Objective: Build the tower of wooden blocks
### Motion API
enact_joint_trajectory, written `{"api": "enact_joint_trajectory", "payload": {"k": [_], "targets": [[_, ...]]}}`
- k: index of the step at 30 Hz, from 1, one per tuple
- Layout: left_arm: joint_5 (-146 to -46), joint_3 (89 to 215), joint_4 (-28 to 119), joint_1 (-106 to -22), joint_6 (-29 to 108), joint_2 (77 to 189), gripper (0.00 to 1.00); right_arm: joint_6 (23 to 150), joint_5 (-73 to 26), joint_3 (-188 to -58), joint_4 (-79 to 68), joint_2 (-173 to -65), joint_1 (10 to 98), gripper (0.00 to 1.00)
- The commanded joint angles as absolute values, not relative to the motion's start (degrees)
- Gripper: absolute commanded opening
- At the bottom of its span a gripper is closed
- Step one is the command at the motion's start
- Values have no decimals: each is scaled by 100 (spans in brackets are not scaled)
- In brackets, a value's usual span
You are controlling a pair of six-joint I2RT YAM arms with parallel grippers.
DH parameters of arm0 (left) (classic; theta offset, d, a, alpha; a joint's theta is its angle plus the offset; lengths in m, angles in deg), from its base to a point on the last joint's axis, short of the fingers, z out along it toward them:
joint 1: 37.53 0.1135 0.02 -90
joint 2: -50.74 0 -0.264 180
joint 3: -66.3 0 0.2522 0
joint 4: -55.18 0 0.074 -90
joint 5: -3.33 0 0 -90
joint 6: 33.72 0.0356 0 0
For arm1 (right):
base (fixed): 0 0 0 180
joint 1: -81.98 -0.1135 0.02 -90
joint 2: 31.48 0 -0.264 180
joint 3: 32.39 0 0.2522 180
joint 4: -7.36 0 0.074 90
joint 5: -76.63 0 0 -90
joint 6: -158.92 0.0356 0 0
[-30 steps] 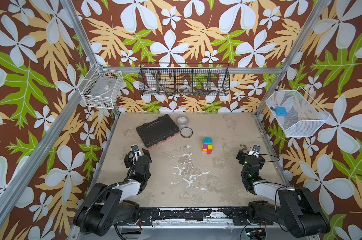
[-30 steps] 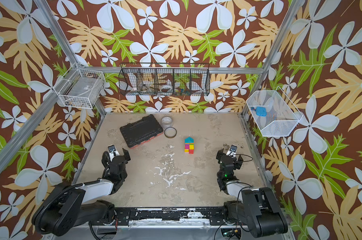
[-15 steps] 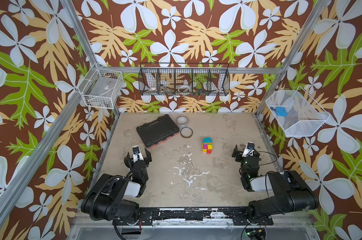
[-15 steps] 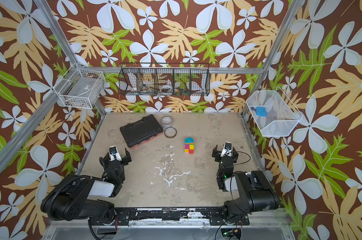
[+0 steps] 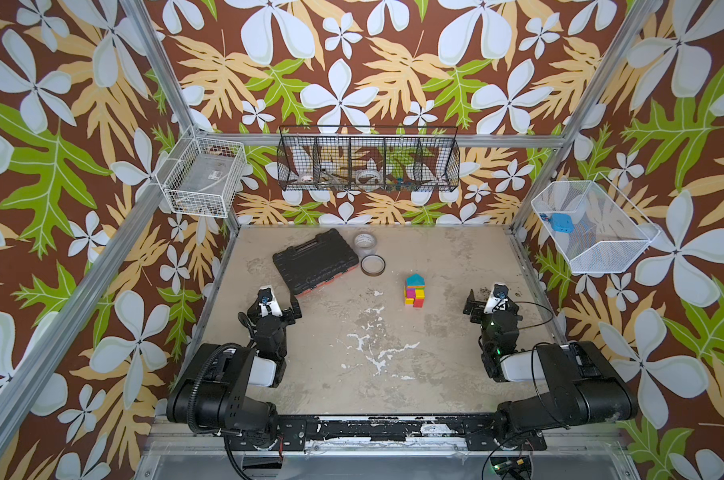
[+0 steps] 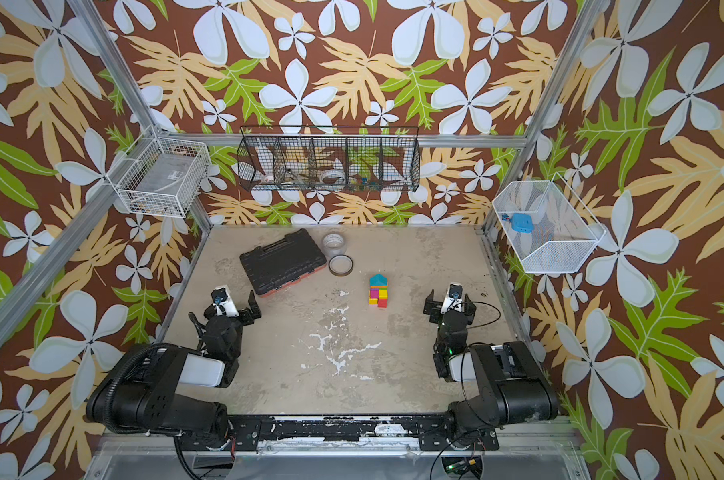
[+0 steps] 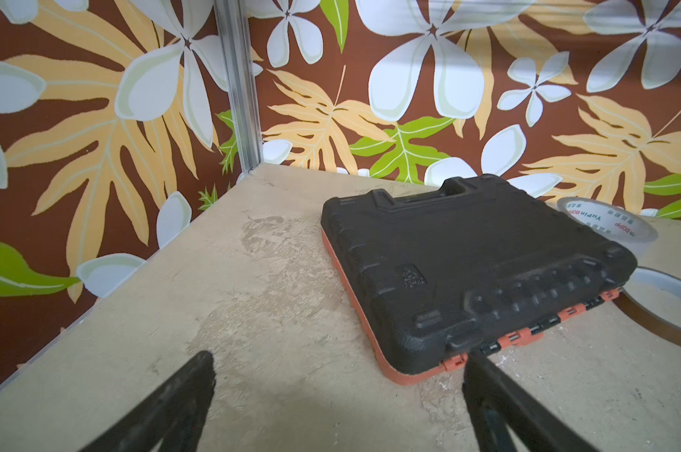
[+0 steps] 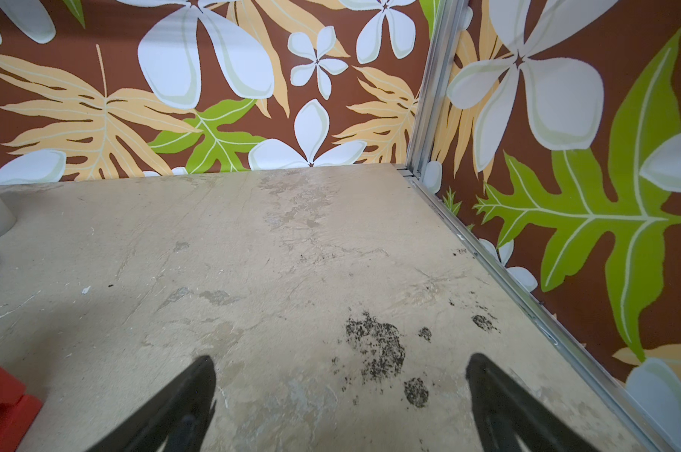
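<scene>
Arms have folded back near; left gripper [image 5: 273, 309] and right gripper [image 5: 492, 302] jaws wide, empty; tower [image 5: 415, 289] stands untouched, likely finished.

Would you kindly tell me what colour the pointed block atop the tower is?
The pointed block is teal, clearest in a top view.

One tower [image 5: 415, 291], one case [image 5: 315, 261], two tape rolls [image 5: 365, 249]

Walls: brown wallpaper [image 5: 364, 50] with white flowers and tan, green leaves surrounds you on three sides.
Frame: aluminium posts [image 5: 162, 70] rise at the back corners.
Floor: your worn beige tabletop [image 5: 443, 332], with white scuffs [image 5: 376, 353] near the middle.
Light: even, soft.
</scene>
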State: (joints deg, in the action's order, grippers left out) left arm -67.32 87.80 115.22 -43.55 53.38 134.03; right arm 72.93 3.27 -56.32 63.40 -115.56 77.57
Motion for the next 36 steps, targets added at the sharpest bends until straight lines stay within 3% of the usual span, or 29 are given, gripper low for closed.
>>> {"api": "enact_joint_trajectory", "payload": {"k": [1, 36], "targets": [[-6830, 8796, 11787, -4357, 5308, 13423, 100, 7252, 325, -5652, 6374, -11556, 7754, 100], [-6830, 8787, 11814, -4359, 5303, 13425, 100, 7252, 326, -5652, 6374, -11551, 7756, 100]]}}
